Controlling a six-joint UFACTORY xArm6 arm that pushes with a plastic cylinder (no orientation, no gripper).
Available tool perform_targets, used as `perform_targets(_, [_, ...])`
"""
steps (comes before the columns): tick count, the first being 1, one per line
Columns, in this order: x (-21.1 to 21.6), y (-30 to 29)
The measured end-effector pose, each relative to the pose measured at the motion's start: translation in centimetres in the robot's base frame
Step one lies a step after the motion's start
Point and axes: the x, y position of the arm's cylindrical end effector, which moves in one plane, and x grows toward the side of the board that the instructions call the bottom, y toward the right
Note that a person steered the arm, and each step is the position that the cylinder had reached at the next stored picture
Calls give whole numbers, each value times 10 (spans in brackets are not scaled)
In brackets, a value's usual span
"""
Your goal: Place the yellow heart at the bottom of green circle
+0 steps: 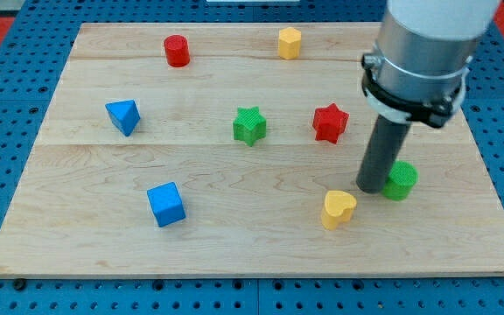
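Toward the view's right, the arm is seen descending vertically from the top edge, its grey housing narrowing to an upright dark rod. My tip is planted on the wooden board, touching the left side of the green circle. No pincer is fitted, so nothing is grasped. The yellow heart is shown just below and left of my tip, close to the green circle's lower left but apart from it.
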Motion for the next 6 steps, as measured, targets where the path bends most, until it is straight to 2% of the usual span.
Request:
perform_targets(1, [-19,-16])
perform_targets(2, [-20,-40])
perform_targets(3, [2,-58])
perform_targets(5, [11,-87])
perform_targets(6, [34,-56])
